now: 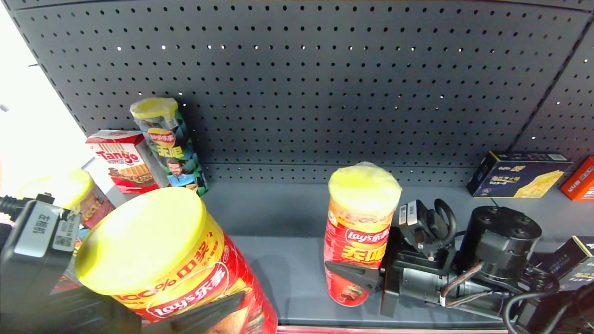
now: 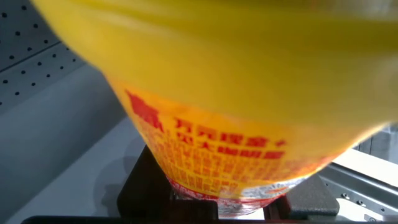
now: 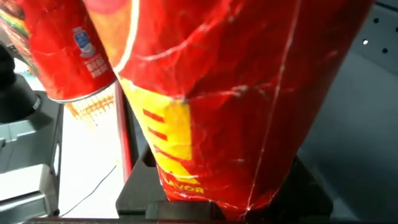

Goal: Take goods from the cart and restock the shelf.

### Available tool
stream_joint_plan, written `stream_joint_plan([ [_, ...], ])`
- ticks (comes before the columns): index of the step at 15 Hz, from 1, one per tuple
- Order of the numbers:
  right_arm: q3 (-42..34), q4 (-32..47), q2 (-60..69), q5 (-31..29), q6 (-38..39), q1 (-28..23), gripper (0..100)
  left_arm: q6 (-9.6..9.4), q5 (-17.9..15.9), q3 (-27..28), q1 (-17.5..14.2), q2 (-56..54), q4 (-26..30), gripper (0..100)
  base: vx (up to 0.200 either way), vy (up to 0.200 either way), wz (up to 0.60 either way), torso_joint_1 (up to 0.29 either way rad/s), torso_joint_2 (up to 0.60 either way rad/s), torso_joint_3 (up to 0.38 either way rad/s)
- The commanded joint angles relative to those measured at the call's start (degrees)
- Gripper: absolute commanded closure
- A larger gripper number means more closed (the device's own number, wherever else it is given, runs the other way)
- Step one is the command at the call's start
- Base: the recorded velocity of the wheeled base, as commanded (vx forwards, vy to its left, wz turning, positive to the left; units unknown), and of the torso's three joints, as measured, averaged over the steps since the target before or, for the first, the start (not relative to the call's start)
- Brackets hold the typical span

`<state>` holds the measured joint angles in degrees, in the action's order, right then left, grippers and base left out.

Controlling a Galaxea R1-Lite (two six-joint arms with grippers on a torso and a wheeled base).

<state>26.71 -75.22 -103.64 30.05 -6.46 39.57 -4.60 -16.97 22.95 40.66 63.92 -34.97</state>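
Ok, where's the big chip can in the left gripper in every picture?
Head view: the chip can sits lower left, nearest the camera.
Left wrist view: the chip can is right up close, yellow and red.
Right wrist view: the chip can shows farther off, behind the other can.
Shared landmark: the grey shelf board.

1. Yellow-lidded chip cans: 4 total.
   - 3 red: front-left red can [image 1: 162, 260], middle red can [image 1: 359, 232], far-left red can [image 1: 94, 207] (partly hidden).
   - 1 teal can [image 1: 169, 144].
2. Boxes: 3 clear.
   - 1 red-and-white wafer box [image 1: 123, 160].
   - 1 dark blue box [image 1: 519, 174].
   - 1 orange box [image 1: 580, 178], cut off by the frame edge.
3. Black packaging [image 1: 568, 257] at front right: at least 1 box, exact count can't be told.
4. Shelf [image 1: 278, 218]: 1.
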Motion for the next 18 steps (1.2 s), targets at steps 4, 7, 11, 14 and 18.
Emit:
stream_joint_plan([
  [4,-1.1,-1.9,-2.8,0.0,-0.7,-0.1,100,0.03,0.0,-0.3,-0.4,0.0,0.0,100,0.000,0.000,0.00,0.000,0.00,0.000],
  [7,-1.7,-2.7,-2.4,0.1,-0.8,-0.5,0,0.03,0.0,-0.4,-0.4,0.0,0.0,100,0.000,0.000,0.00,0.000,0.00,0.000],
  [11,-3.4,-3.4,0.3,0.1,-0.7,-0.7,0,0.03,-0.1,-0.5,-0.4,0.0,-0.1,100,0.000,0.000,0.00,0.000,0.00,0.000],
  [14,-6.4,-3.2,6.3,0.1,-0.7,-1.3,0,0.03,0.0,-0.5,-0.4,0.0,0.0,100,0.000,0.000,0.00,0.000,0.00,0.000],
  [18,-12.8,-2.9,18.0,0.2,-0.6,-3.7,0,0.03,0.0,-0.5,-0.4,0.0,0.0,100,0.000,0.000,0.00,0.000,0.00,0.000],
])
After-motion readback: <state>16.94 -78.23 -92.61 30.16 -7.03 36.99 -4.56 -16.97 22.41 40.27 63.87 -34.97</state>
